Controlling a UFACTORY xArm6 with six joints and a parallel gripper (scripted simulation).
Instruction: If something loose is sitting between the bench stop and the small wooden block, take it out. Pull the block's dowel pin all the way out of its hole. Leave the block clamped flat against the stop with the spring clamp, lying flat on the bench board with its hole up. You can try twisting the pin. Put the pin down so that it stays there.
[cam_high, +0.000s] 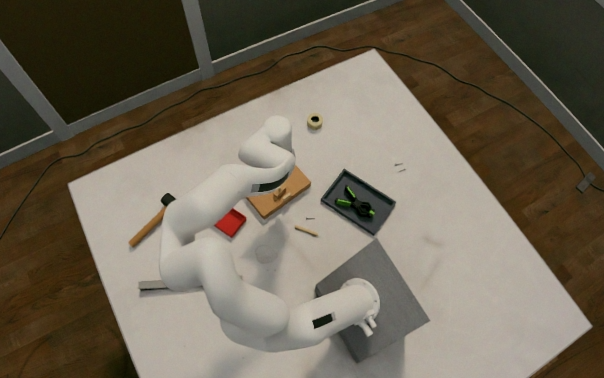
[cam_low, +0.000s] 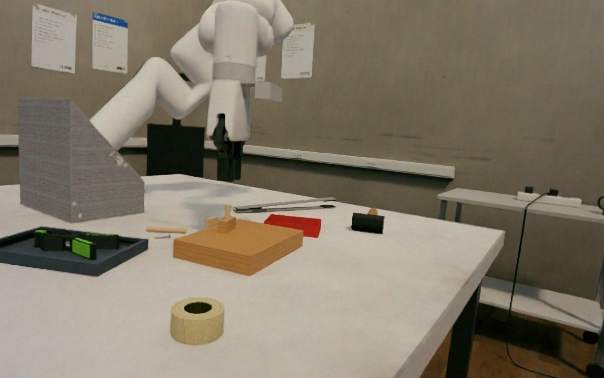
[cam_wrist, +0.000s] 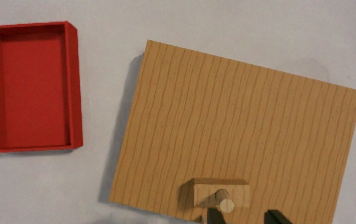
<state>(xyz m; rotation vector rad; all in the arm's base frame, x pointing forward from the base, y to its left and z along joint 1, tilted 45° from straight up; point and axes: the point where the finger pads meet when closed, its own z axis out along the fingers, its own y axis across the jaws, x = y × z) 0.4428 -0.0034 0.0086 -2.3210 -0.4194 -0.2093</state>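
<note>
The bench board (cam_high: 300, 182) (cam_low: 270, 240) (cam_wrist: 240, 110) lies flat. The small wooden block (cam_low: 226, 226) (cam_wrist: 204, 194) sits on it, with the dowel pin (cam_low: 228, 211) (cam_wrist: 226, 204) standing upright in its top. A paler wooden piece (cam_low: 212, 223), apparently the bench stop, is beside the block; whether anything lies between them cannot be told. The spring clamp (cam_high: 361, 206) (cam_low: 83, 247) lies in the dark tray (cam_high: 381, 199) (cam_low: 50, 266). My gripper (cam_low: 230, 178) (cam_wrist: 245, 217) is partly open and empty, high above the board; the arm hides it in the top view.
A red tray (cam_high: 231, 223) (cam_low: 295, 227) (cam_wrist: 35, 90) is beside the board. A loose wooden rod (cam_high: 306, 231) (cam_low: 166, 230) and a screw (cam_high: 310, 218) (cam_low: 162, 237) lie between board and arm base. A mallet (cam_high: 147, 227) (cam_low: 367, 223), tape roll (cam_high: 314, 127) (cam_low: 196, 325) and long metal tool (cam_high: 151, 285) lie farther out.
</note>
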